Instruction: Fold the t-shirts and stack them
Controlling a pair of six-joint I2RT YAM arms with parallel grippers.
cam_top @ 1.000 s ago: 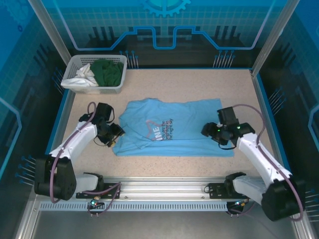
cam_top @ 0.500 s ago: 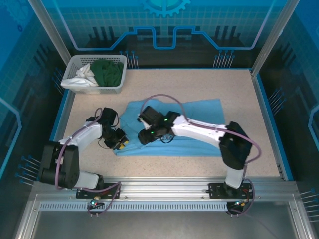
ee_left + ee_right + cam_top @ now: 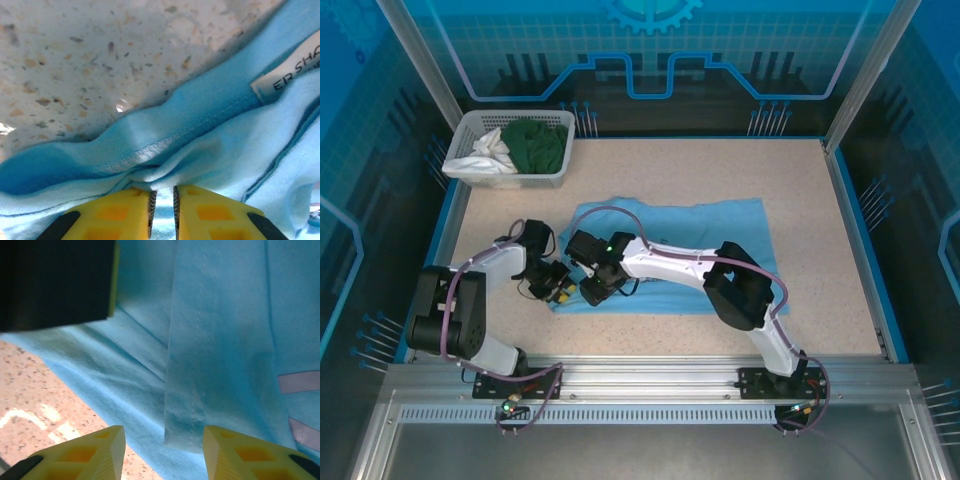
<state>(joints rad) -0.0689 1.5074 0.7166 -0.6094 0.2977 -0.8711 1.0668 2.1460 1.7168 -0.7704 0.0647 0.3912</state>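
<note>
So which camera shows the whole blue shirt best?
The top camera: the blue shirt lies on the table, nearly all in view. The left wrist camera shows a close-up hem and label; the right wrist camera, a folded stitched edge.

The left hand (image 3: 558, 286) and right hand (image 3: 588, 291) sit close together at the near-left corner of the light blue t-shirt (image 3: 710, 235).

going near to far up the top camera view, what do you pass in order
mounting rail → light blue t-shirt → white basket, with a white garment and a dark green garment inside it
</note>
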